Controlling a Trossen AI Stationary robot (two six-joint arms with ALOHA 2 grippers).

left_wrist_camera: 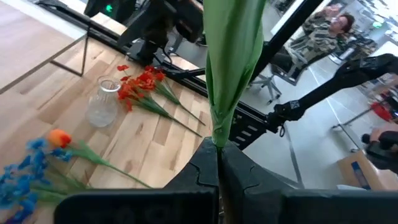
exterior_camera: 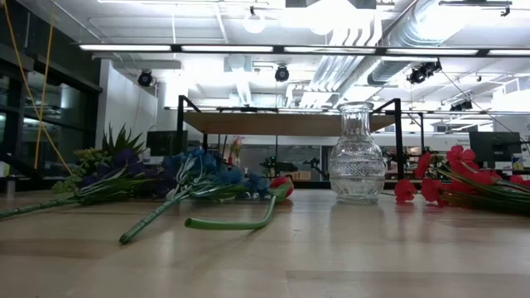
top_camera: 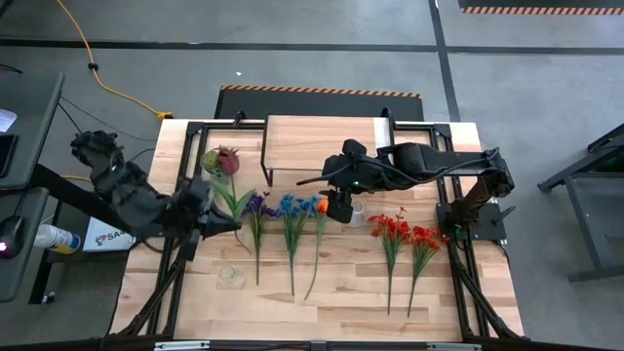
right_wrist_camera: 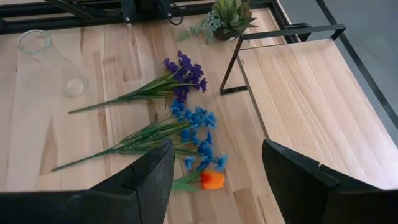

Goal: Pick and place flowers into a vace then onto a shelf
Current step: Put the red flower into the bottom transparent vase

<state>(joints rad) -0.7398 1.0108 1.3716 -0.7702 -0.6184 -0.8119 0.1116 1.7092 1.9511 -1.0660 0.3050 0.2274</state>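
Industrial lab: exposed ceiling ducts (exterior_camera: pixel 389 50)

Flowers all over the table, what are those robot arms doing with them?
The left tool is shut on a green flower stem, lifted off the table. The right tool is open, hanging above the orange flower and blue flowers. Purple flowers and red flowers lie on the wood too. One glass vase stands upright and empty near the shelf; another vase stands upright too. Nothing is in a vase yet.
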